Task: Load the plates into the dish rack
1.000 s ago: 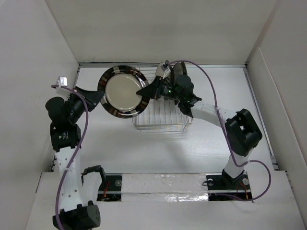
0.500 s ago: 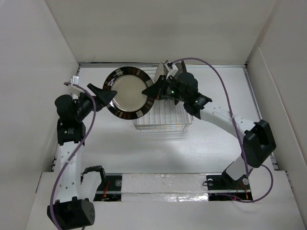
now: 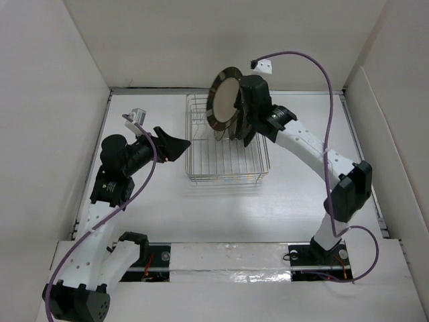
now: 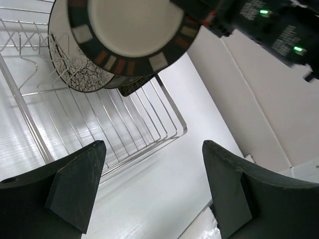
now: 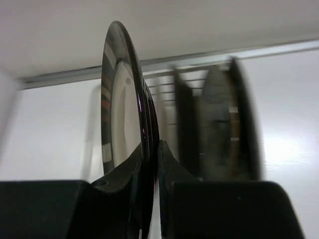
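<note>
The cream plate with a dark brown rim point(image 3: 224, 100) stands nearly upright in the air above the back of the dish rack point(image 3: 228, 166). My right gripper point(image 5: 151, 147) is shut on its rim, and the plate point(image 5: 118, 94) shows edge-on in the right wrist view. Other plates point(image 3: 236, 131) stand in the rack's back rows; one with a white pattern point(image 4: 75, 67) shows below the held plate point(image 4: 130, 22). My left gripper point(image 3: 177, 143) hangs open just left of the rack, fingers point(image 4: 79, 184) wide apart with only bare table between them.
White walls close in the table on the left, back and right point(image 3: 87, 60). The right arm's purple cable point(image 3: 315, 64) loops above the rack's back right corner. Both arm bases sit on the near rail point(image 3: 228, 258).
My left gripper has opened, let go of the plate and moved a little rightward, to just left of the rack. My right gripper has swung the plate rightward and upright over the rack.
</note>
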